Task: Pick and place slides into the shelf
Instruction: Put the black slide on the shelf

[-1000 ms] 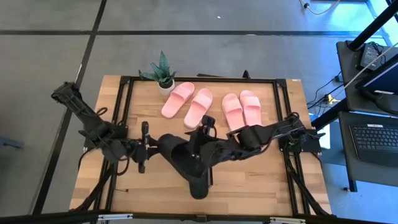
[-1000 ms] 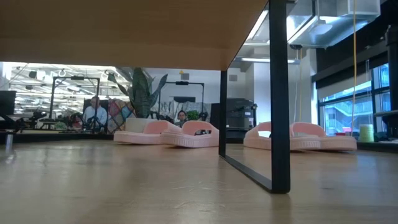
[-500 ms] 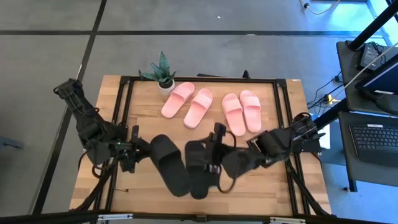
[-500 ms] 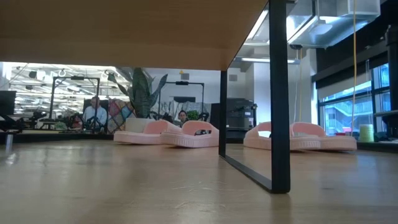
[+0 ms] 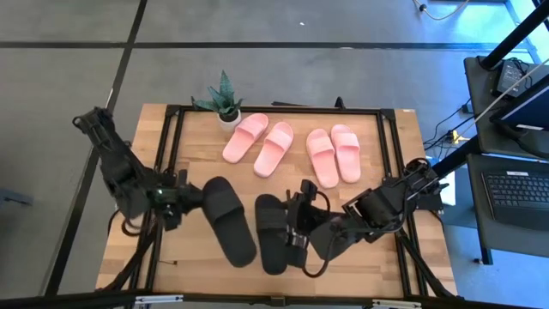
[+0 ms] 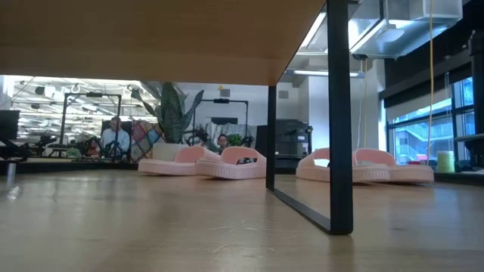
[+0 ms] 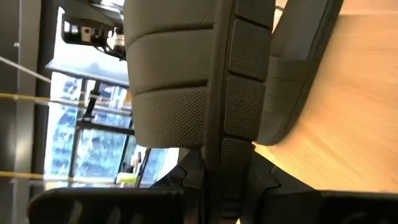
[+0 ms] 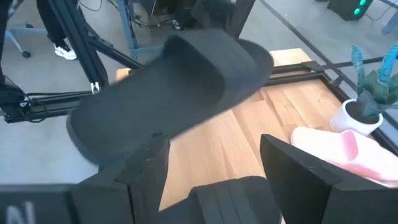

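Looking straight down from the high cam, I've got both black slides out over the wood top; the left black slide (image 5: 229, 221) is held up just left of centre and the right black slide (image 5: 273, 233) is right beside it, both running front to back and angled a bit.

My left gripper (image 5: 190, 196) is at the far end of the left black slide, and the left wrist cam shows its fingers (image 7: 239, 112) pinched on the sole edge of that slide (image 7: 168, 81); so that hand is clamped on it.

My right gripper (image 5: 296, 225) is up against the right side of the right black slide; on the right wrist cam the two fingers (image 8: 305, 177) stand spread wide apart with that slide (image 8: 171, 93) lying just past them, not pinched; so that hand is let go, nothing in it.

The two pink pairs are lined up along the back of the table; the left pink pair (image 5: 259, 142) is angled, the right pink pair (image 5: 334, 154) is near it, close but apart. A small potted plant (image 5: 224, 102) stands at the back, just beside the left pink pair.

On the low cam I see the underside of the shelf (image 6: 151, 34) overhead with its black end frame (image 6: 338, 121) coming down to the tabletop (image 6: 151, 227); the pink slides (image 6: 200, 162) show far back, with a person (image 6: 116, 137) in the room behind.
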`<state>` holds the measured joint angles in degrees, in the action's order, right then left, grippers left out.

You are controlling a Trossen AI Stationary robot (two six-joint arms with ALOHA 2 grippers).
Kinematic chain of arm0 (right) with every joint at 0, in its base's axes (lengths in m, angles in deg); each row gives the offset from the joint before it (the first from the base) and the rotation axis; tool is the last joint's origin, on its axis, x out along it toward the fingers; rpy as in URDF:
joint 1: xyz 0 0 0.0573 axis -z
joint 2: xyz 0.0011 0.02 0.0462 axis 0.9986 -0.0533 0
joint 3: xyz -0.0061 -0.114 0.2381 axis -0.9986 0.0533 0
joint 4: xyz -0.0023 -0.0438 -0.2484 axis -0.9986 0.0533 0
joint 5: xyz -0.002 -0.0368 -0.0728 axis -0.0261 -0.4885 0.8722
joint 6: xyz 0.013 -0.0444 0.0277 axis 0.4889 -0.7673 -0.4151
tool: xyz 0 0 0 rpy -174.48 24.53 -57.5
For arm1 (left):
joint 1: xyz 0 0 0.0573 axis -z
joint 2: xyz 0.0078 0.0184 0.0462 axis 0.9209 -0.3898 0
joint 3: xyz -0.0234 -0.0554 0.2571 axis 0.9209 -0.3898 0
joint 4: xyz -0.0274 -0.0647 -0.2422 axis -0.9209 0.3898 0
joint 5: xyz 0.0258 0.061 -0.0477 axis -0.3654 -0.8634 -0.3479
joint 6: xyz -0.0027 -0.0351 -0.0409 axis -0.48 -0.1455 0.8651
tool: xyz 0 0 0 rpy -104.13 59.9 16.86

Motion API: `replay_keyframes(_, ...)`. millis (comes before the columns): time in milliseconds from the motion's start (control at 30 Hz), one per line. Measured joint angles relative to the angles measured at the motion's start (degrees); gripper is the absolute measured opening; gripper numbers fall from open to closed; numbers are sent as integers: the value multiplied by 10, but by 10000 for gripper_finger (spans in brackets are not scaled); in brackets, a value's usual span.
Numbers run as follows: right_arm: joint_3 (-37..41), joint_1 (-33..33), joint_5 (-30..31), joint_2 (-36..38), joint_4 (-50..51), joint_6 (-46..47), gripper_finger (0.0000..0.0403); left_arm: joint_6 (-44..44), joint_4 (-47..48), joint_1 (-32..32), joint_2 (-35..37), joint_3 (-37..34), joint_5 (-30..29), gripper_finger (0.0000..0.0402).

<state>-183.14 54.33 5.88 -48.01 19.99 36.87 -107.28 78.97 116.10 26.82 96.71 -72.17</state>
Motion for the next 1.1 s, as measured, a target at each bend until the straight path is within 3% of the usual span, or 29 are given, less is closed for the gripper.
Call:
replay_keyframes(333, 0, 25, 50, 0, -1, 70, 251, -161, -53, -22, 137, -91, 76, 44)
replay_keyframes(667, 0, 48, 52, 0, -5, 101, 251, -207, -149, -85, 210, -203, 185, 44)
replay_keyframes(800, 0, 48, 52, 0, -19, 101, 251, -248, -194, -120, 217, -237, 224, 44)
replay_keyframes(900, 0, 47, 52, 0, -35, 101, 251, -249, -212, -147, 220, -243, 279, 44)
replay_keyframes(1100, 0, 47, 52, 0, -48, 101, 251, -239, -211, -190, 219, -244, 320, 44)
